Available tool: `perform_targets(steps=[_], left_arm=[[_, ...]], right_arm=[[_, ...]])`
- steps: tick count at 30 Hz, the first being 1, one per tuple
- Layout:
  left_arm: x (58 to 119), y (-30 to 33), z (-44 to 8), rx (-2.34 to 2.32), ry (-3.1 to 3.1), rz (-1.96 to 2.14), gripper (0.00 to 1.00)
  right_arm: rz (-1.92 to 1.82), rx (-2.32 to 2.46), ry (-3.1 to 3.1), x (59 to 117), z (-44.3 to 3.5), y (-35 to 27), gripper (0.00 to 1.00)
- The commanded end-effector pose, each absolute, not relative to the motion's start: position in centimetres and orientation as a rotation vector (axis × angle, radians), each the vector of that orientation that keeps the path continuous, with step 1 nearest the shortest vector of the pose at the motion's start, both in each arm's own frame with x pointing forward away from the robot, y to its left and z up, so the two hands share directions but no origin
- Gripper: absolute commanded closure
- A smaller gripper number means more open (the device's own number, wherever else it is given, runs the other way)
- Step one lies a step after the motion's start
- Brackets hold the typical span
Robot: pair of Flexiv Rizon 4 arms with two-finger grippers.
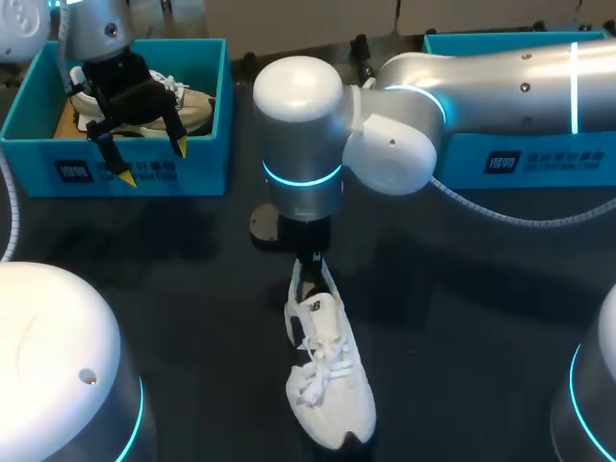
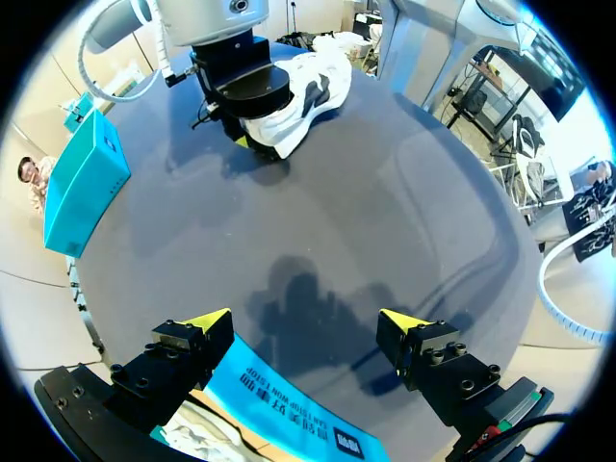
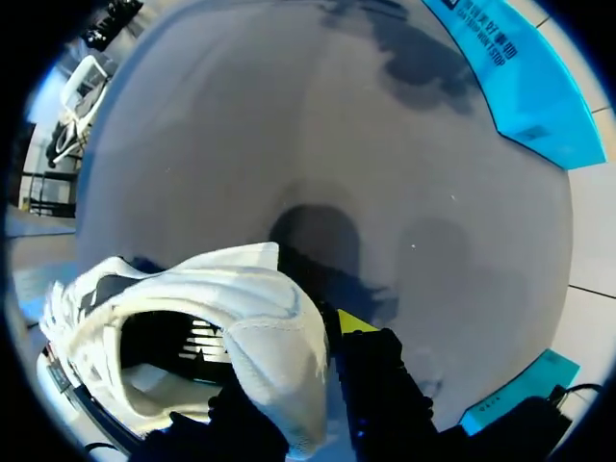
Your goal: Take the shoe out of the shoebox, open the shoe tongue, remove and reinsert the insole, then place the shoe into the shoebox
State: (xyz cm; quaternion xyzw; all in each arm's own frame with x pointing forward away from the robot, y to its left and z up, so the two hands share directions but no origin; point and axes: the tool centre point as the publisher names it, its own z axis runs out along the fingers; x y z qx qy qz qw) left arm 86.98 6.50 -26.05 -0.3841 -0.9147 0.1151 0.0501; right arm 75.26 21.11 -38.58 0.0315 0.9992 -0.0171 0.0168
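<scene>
A white shoe [image 1: 329, 380] lies on its sole on the dark table [image 1: 173, 289], out of its box, toe toward the near edge, laces tied and heel pointing away. Just behind it, the right gripper [image 1: 310, 266] comes straight down on the heel, its arm sweeping in from the right and bending over the middle of the table. The right wrist view shows the fingers pinching the back rim of the shoe, one finger inside the opening and the yellow-tipped one [image 3: 354, 322] pressed against the outside of the heel. Farther back on the left, the left gripper [image 1: 154, 162] hangs over the front wall of an open blue shoebox [image 1: 207, 164], its two yellow-tipped fingers spread wide and holding nothing. The left wrist view shows the box wall under and between them. A second pale shoe [image 1: 190, 102] lies inside that box, partly hidden by the gripper. At the far right, another blue box [image 1: 539, 159] sits behind the right arm, well apart from the shoe on the table.
</scene>
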Motion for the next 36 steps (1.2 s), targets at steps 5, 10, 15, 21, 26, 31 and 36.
perform_targets(steps=[5, 10, 15, 21, 26, 31, 36], left_arm=[[86.9, 6.5, -26.0, -1.170, -2.786, 0.348, 0.00], [86.9, 6.5, -26.0, -1.170, -2.786, 0.348, 0.00], [86.9, 6.5, -26.0, -1.170, -2.786, 0.348, 0.00], [86.9, 6.5, -26.0, -1.170, -2.786, 0.348, 0.00], [86.9, 6.5, -26.0, -1.170, -2.786, 0.348, 0.00], [86.9, 6.5, -26.0, -1.170, -2.786, 0.348, 0.00], [86.9, 6.5, -26.0, -1.170, -2.786, 0.348, 0.00]], right_arm=[[-0.107, 0.065, 3.053, 75.9, -32.7, 17.8, 1.00], [-0.164, 0.049, 3.020, 77.1, -28.9, 15.2, 1.00], [-0.196, 0.042, 2.992, 78.1, -25.0, 13.3, 1.00], [-0.142, -0.041, 2.963, 78.5, -23.2, 12.7, 1.00], [-0.142, -0.041, 2.963, 78.5, -23.2, 12.7, 1.00], [-0.142, -0.041, 2.963, 78.5, -23.2, 12.7, 1.00], [-0.142, -0.035, 2.957, 79.0, -22.1, 11.1, 1.00]])
